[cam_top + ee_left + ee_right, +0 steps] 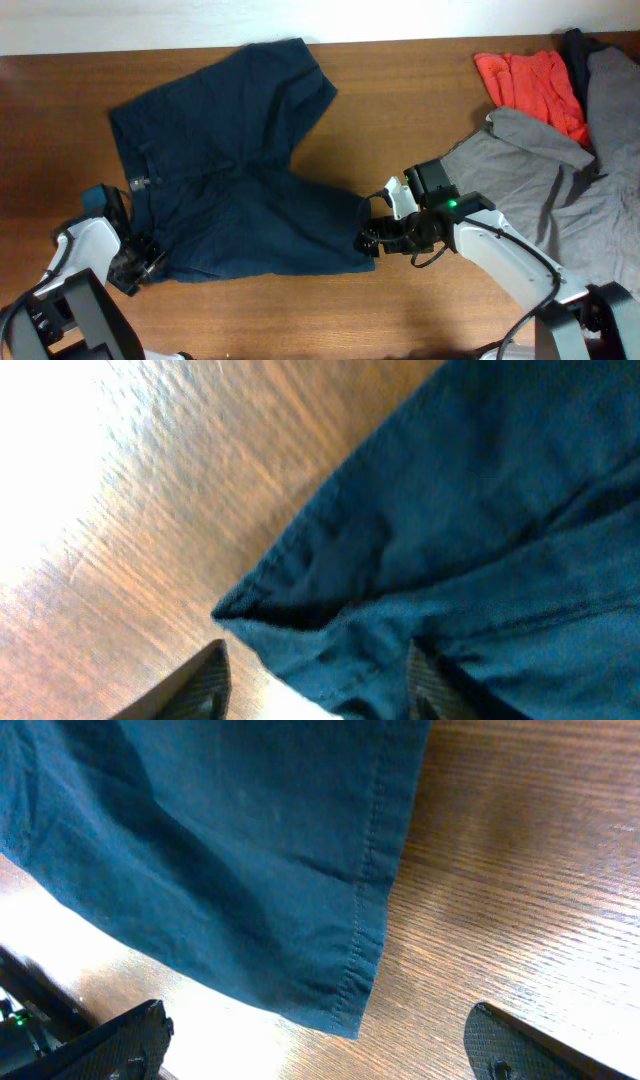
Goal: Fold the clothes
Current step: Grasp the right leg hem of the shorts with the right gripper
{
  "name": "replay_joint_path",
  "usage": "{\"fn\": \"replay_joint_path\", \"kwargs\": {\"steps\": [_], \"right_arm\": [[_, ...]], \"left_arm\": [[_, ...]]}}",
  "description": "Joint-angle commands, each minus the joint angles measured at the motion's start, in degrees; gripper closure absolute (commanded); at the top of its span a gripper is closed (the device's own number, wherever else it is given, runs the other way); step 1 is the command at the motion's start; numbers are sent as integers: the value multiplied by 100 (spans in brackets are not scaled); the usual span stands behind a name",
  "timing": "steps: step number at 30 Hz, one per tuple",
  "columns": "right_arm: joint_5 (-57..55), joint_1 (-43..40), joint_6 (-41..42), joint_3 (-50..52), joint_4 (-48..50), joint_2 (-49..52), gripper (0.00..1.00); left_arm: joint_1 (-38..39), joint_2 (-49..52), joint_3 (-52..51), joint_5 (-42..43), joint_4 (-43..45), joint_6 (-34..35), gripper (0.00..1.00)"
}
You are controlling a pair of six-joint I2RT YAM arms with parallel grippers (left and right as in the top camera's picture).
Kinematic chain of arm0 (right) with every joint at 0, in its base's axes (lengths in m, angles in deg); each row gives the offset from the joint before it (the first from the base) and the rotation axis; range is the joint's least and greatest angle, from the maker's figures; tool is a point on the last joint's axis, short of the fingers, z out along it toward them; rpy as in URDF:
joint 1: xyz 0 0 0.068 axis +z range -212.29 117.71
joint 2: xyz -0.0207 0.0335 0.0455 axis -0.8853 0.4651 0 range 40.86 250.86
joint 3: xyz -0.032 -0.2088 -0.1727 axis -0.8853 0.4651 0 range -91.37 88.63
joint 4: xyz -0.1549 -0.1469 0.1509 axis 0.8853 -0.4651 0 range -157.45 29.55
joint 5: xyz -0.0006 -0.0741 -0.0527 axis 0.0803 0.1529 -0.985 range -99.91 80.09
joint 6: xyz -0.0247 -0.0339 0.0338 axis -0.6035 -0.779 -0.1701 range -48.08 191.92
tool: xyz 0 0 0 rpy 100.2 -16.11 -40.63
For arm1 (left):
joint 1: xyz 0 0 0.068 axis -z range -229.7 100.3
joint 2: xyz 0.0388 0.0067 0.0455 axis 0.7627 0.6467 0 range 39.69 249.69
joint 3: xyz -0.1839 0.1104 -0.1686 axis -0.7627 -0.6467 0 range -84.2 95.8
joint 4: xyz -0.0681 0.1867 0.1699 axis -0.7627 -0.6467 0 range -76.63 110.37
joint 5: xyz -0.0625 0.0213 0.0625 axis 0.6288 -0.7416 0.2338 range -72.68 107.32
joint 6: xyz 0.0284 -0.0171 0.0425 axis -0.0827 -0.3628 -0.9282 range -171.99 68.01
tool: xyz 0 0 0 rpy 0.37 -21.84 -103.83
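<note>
Two tools open at opposite corners of the navy shorts (pixel 230 170)

You have the shorts spread flat on the wooden worktop (pixel 400 90), left of centre. The waistband runs down the left side. One leg reaches up and to the right toward the far edge; the other stretches right along the near side.

Your left tool (pixel 140 265) sits low at the near-left corner of the shorts, by the end of the waistband. In the left wrist view that tool (pixel 315 690) has its jaws spread wide. A folded corner of navy cloth (pixel 420 540) lies just ahead of the gap, and the cloth runs past the right-hand jaw. Nothing is pinched between them.

Your right tool (pixel 368 240) is at the hem of the near leg, at its right end. From the right wrist camera the tool (pixel 320 1055) also stands wide open. The stitched hem corner of the shorts (pixel 220 850) hangs just ahead of the gap, with bare worktop to its right. It has hold of nothing.

To the right, well apart from the shorts, you can see a crumpled grey garment (pixel 540 190). The right arm crosses over its near part. A red-orange garment (pixel 530 85) lies at the far right corner, touching the grey one.
</note>
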Motion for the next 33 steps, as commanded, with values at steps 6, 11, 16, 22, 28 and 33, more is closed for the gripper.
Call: {"fn": "replay_joint_path", "kwargs": {"steps": [6,11,16,22,28,33], "right_arm": [[-70,52,48,39,35,216,2],[-70,52,48,39,33,216,2],[-70,52,48,39,33,216,2],[-28,52,203,39,-133,216,2],[146,306,269,129,-387,221,2],[144,678,654,153,-369,289,4]], "left_arm": [[-15,33,-116,63,68,114,20],[-15,33,-535,90,798,118,25],[-15,26,-796,127,1049,116,89],[-15,-339,-562,127,750,114,100],[-15,-1102,-420,267,173,111,100],[-15,-1368,-420,258,-140,66,100]]}}
